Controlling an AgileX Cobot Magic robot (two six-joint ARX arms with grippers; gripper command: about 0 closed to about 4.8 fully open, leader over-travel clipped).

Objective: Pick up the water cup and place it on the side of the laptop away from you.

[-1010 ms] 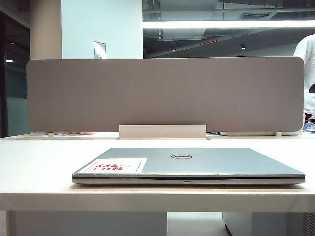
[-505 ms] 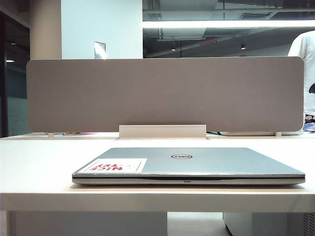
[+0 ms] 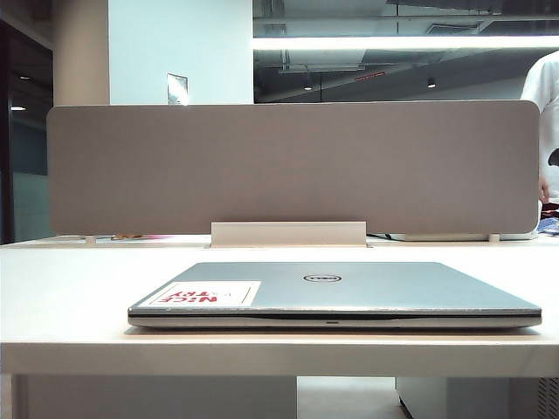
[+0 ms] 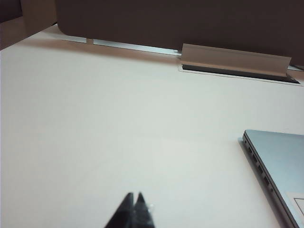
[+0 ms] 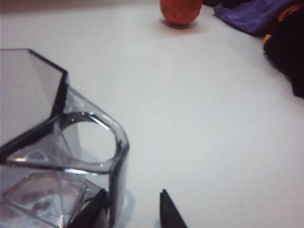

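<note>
Right gripper (image 5: 130,209) stands partly open in its wrist view, its two dark fingertips low over the white table (image 5: 204,109), one tip just beside the clear handle of the water cup (image 5: 61,142) and the other out on bare tabletop. The handle loop sits near the gap between the tips, so the step in hand looks like lining up a grasp; to do it well, I judge the tips should straddle the handle or a straight wall squarely before closing, since clear, smooth sides may slip. An orange ball (image 5: 180,10) and a purple cloth (image 5: 247,16) lie close together, at the far side of the table. Left gripper (image 4: 134,211), in its wrist view, hovers over bare table with its tips together, holding nothing; the laptop (image 4: 280,161) lies off to one side. From the exterior view, the closed laptop (image 3: 332,292) rests flat before the grey screen (image 3: 293,166), with neither arm nor cup visible, and bare table behind it for the cup.
</note>
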